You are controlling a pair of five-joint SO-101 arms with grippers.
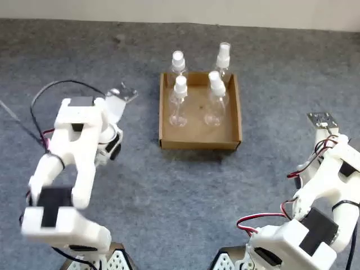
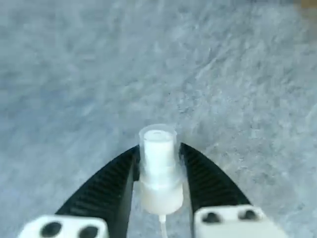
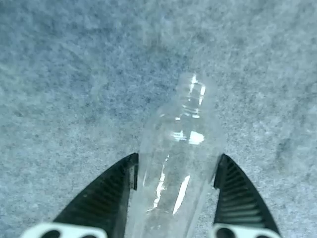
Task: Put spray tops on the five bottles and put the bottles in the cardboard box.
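My left gripper (image 2: 158,148) is shut on a white spray top (image 2: 158,168), held above the grey carpet; in the high view this gripper (image 1: 121,94) is left of the cardboard box (image 1: 199,143). My right gripper (image 3: 177,157) is half open around a clear bottle (image 3: 184,134) with a bare, open neck pointing away from the wrist. In the high view that gripper (image 1: 322,120) is far right of the box. Two capped bottles (image 1: 180,101) (image 1: 215,98) stand inside the box. Two more capped bottles (image 1: 178,61) (image 1: 223,56) stand at its far edge.
Grey carpet (image 1: 185,197) covers the whole table. Both arms' white bodies and cables take up the near left (image 1: 62,185) and near right (image 1: 320,214). Open carpet lies between the arms in front of the box.
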